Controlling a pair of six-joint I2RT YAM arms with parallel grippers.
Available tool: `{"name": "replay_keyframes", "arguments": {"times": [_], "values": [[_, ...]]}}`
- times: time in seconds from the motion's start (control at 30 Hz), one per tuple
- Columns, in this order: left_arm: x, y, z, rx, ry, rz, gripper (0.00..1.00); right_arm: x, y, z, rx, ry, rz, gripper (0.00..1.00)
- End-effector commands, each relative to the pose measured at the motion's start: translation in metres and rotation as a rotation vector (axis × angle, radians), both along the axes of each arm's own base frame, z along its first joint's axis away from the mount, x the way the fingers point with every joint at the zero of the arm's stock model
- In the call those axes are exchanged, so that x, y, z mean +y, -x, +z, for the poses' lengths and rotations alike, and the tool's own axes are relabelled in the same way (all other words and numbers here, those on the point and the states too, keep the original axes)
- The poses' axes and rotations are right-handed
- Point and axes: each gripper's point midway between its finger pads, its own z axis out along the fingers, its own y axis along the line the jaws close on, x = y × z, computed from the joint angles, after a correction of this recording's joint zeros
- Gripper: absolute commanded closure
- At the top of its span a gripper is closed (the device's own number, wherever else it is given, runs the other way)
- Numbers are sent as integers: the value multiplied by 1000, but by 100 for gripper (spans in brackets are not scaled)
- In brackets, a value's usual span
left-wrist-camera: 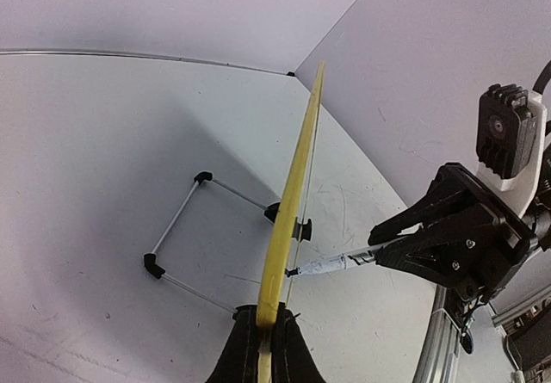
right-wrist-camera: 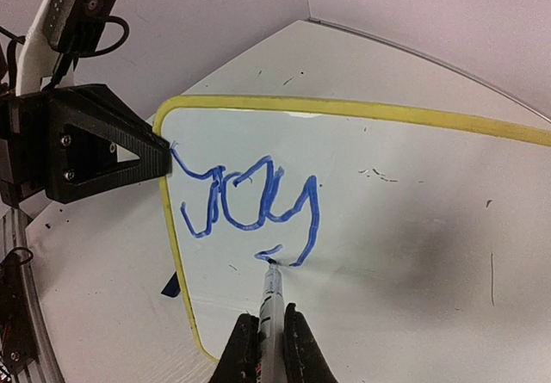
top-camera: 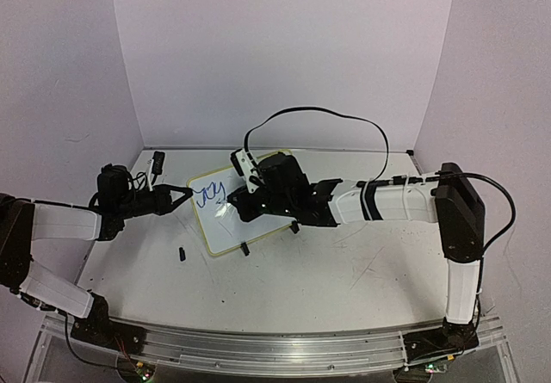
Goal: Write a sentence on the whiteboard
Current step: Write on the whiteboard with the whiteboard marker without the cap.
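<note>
The whiteboard (top-camera: 225, 219) with its pale yellow frame stands tilted on the table, blue scrawl (right-wrist-camera: 250, 198) near its left end. My left gripper (left-wrist-camera: 264, 349) is shut on the frame's left edge (left-wrist-camera: 288, 219), holding the board from the side; it also shows in the top view (top-camera: 183, 195). My right gripper (right-wrist-camera: 270, 349) is shut on a marker (right-wrist-camera: 269, 301), whose tip touches the board face just below the blue letters. In the left wrist view the marker (left-wrist-camera: 331, 264) meets the board's right face. The right gripper (top-camera: 245, 200) hangs over the board.
The board's wire stand with black feet (left-wrist-camera: 176, 228) rests on the white table behind the board. A small dark bit (top-camera: 183, 252) lies on the table (top-camera: 344, 271) left of the board. A black cable (top-camera: 344, 125) loops above the right arm. Purple walls close in the back and sides.
</note>
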Motion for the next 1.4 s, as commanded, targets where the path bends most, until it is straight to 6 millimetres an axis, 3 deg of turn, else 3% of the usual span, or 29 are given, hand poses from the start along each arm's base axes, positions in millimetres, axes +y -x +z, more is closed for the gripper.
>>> {"name": "replay_keyframes", "arguments": {"times": [0.0, 0.33, 0.43, 0.53, 0.6, 0.83, 0.93, 1.17, 1.37], "values": [[-4, -5, 27, -82, 29, -27, 100, -22, -21, 18, -50, -7, -104, 100], [-4, -5, 27, -82, 27, -25, 100, -26, -24, 32, -77, -18, -112, 100], [-4, -5, 25, -79, 26, -25, 100, -30, -17, 52, -90, -49, -97, 100], [-4, -5, 27, -78, 29, -21, 100, -38, 6, 87, -109, -125, -20, 100], [-2, -7, 27, -66, 35, -4, 100, -40, 17, 92, -112, -134, 28, 100], [-2, -2, 23, -95, -13, -24, 100, -37, 37, 94, -182, -115, 163, 100], [1, -3, 13, -107, -70, -13, 100, -38, 40, 91, -201, -112, 181, 100], [-2, -4, 8, -96, -87, -47, 100, -48, 18, 83, -205, -85, 48, 100], [6, -4, 12, -147, -142, 0, 100, -40, 18, 69, -192, -64, 69, 100]]}}
